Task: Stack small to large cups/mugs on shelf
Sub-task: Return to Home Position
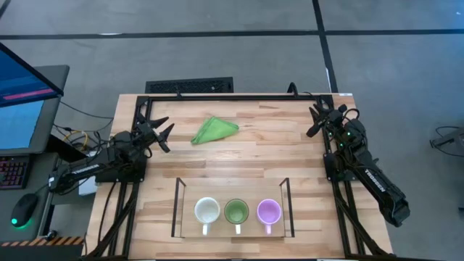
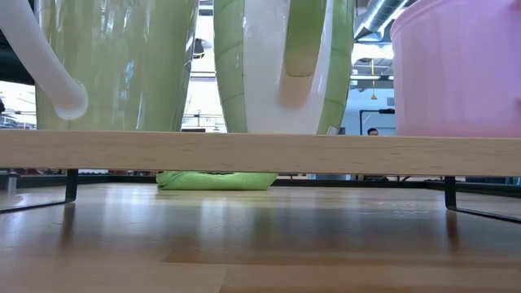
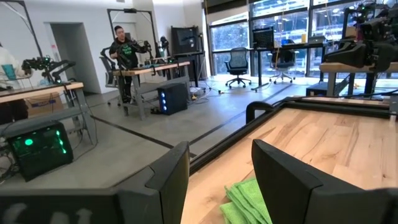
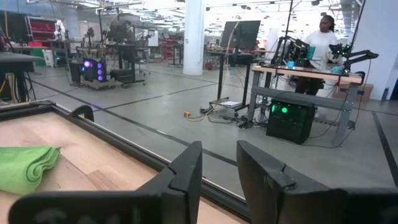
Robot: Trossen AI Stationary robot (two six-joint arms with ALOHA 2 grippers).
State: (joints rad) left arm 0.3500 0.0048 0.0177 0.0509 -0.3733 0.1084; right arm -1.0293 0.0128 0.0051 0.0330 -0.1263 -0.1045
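Three mugs stand in a row on the shelf's clear top (image 1: 232, 230) near the table's near edge: the white mug (image 1: 207, 212) at the left, the green mug (image 1: 236, 212) in the middle, the light purple mug (image 1: 269, 212) at the right, handles toward the near edge. In the low view their bases rest on the shelf's edge (image 2: 260, 153). My left gripper (image 1: 165, 135) is open and empty at the table's far left. My right gripper (image 1: 315, 120) is open and empty at the far right.
A crumpled green cloth (image 1: 214, 130) lies on the table's far middle, between the two grippers; it also shows in the left wrist view (image 3: 245, 200) and the right wrist view (image 4: 25, 167). Bare wooden table (image 1: 239, 167) lies between cloth and shelf. People stand in the room beyond.
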